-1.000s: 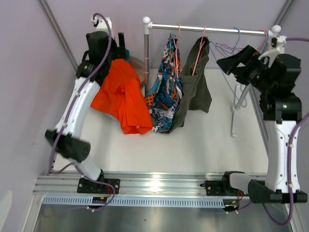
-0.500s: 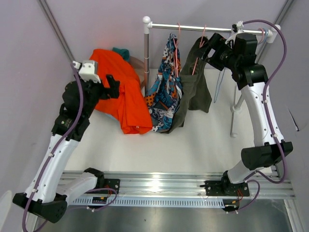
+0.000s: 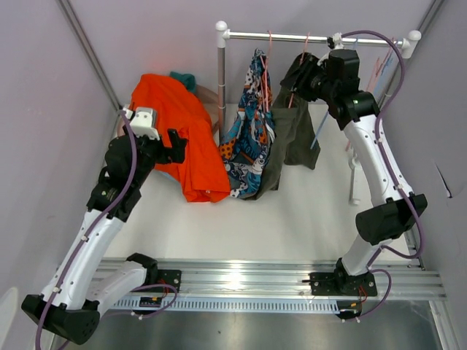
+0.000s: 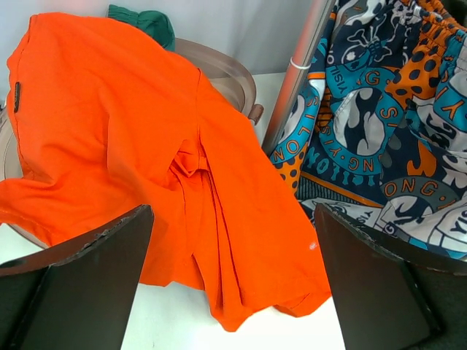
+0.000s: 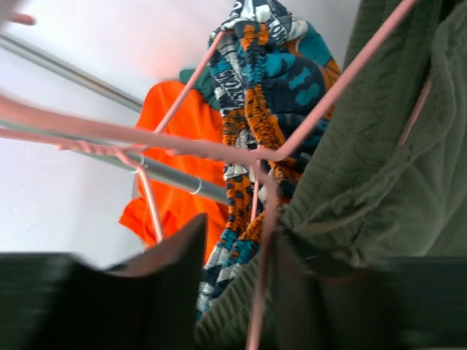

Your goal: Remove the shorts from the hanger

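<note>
Olive green shorts [image 3: 295, 135] hang on a pink hanger [image 5: 343, 80] from the rail [image 3: 314, 38], and printed shorts [image 3: 252, 138] hang beside them on the left. My right gripper [image 3: 298, 79] is up at the olive shorts' waistband [image 5: 394, 175]. Its jaws [image 5: 237, 248] have closed in on the ribbed cloth, with the hanger wire between them. Orange shorts [image 3: 182, 138] lie heaped at the back left over dark teal shorts [image 4: 146, 20]. My left gripper [image 4: 233, 219] hovers wide open just in front of the orange shorts [image 4: 124, 131], holding nothing.
A brown round container [image 4: 226, 69] sits under the orange pile. The rack's upright pole [image 3: 221, 80] stands between the pile and the printed shorts [image 4: 379, 124]. Empty wire hangers [image 3: 379, 69] hang at the rail's right end. Grey walls close in on both sides.
My right arm swung from the rail's right end to the olive shorts and its jaws narrowed onto the waistband. My left arm drew back off the orange pile, still open.
</note>
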`<state>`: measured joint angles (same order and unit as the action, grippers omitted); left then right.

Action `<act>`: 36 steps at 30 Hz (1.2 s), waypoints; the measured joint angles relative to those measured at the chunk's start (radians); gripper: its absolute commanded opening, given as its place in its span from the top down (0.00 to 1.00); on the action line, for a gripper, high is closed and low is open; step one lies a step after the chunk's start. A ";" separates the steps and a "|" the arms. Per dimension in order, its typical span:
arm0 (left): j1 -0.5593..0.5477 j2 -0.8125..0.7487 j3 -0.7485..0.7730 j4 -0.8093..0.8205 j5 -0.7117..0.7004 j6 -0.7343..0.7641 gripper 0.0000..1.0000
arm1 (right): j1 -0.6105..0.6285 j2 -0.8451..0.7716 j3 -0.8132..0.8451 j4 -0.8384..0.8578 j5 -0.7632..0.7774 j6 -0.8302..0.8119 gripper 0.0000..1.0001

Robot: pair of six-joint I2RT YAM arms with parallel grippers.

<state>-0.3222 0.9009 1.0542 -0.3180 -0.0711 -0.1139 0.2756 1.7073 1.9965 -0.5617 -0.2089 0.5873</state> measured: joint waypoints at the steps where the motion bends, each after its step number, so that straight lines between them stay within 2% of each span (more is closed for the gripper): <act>1: 0.000 -0.005 -0.009 0.007 0.001 0.000 0.02 | 0.007 0.008 0.004 -0.002 0.008 0.002 0.67; 3: 0.000 -0.013 -0.025 0.018 0.002 0.000 0.02 | 0.010 0.019 0.011 -0.003 0.019 0.004 0.82; 5: 0.000 -0.019 -0.040 0.027 0.003 0.000 0.02 | 0.010 0.022 0.012 -0.009 0.027 0.005 1.00; 11: 0.000 -0.022 -0.067 0.047 0.018 0.000 0.02 | 0.011 0.022 0.020 -0.037 0.051 0.006 1.00; 17: -0.021 -0.018 -0.057 0.055 0.134 -0.002 0.02 | 0.011 0.023 0.114 -0.140 0.087 -0.016 1.00; 21: -0.144 0.000 -0.015 0.083 0.259 0.000 0.01 | 0.011 0.012 0.200 -0.167 0.105 -0.024 1.00; 25: -0.305 0.042 0.027 0.159 0.357 -0.003 0.01 | 0.011 -0.035 0.200 -0.175 0.121 -0.027 1.00; 29: -0.430 0.125 0.048 0.270 0.420 -0.017 0.01 | 0.011 -0.134 0.102 -0.160 0.131 -0.018 1.00; 36: -0.587 0.384 0.162 0.391 0.462 -0.017 0.01 | 0.020 -0.282 -0.054 -0.151 0.134 0.016 1.00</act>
<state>-0.9096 1.2850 1.2160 0.0727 0.3904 -0.1310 0.2958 1.4250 1.9423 -0.7132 -0.0753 0.6029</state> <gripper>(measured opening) 0.993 0.043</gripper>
